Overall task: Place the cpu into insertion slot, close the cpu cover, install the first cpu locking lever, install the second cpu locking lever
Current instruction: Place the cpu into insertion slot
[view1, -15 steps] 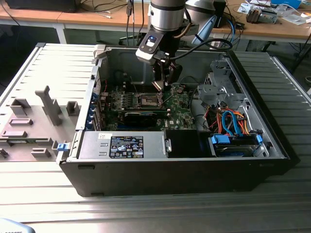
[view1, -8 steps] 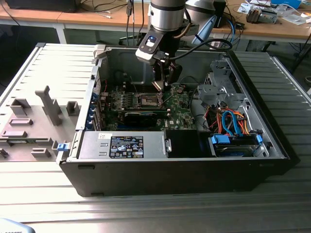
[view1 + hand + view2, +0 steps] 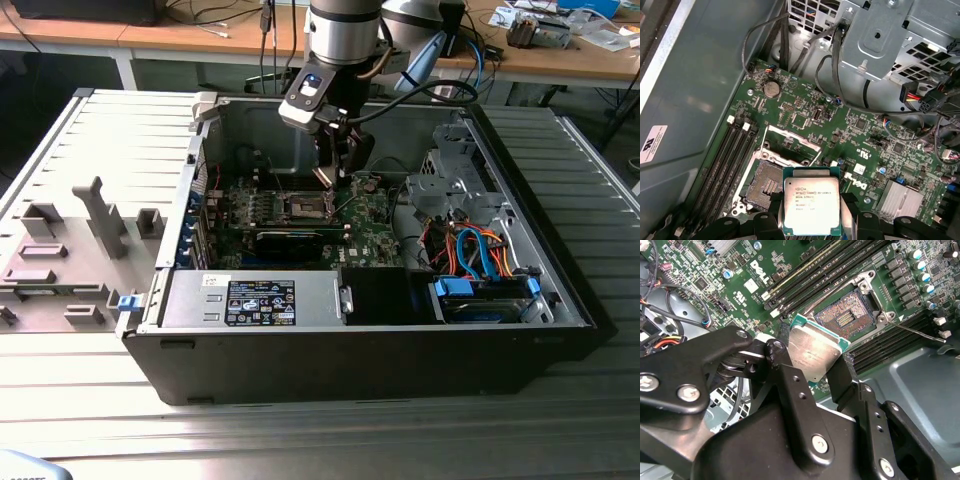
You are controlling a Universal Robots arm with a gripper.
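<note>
Two black fingers (image 3: 790, 390) of the hand (image 3: 809, 356) are clenched on the edges of the one cpu (image 3: 811, 202), hiding its nearest rim in the first wrist view; its grey top carries small print. The bare slot (image 3: 845, 317) lies just beside it, one corner hidden behind the cpu. In the exterior view the slot sits at about 7 o'clock from the hand, inside the open case (image 3: 350, 365).

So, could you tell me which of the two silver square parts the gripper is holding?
The cpu, smooth-topped with a green edge, clamped in the gripper; the finned heatsink sits on the motherboard.
</note>
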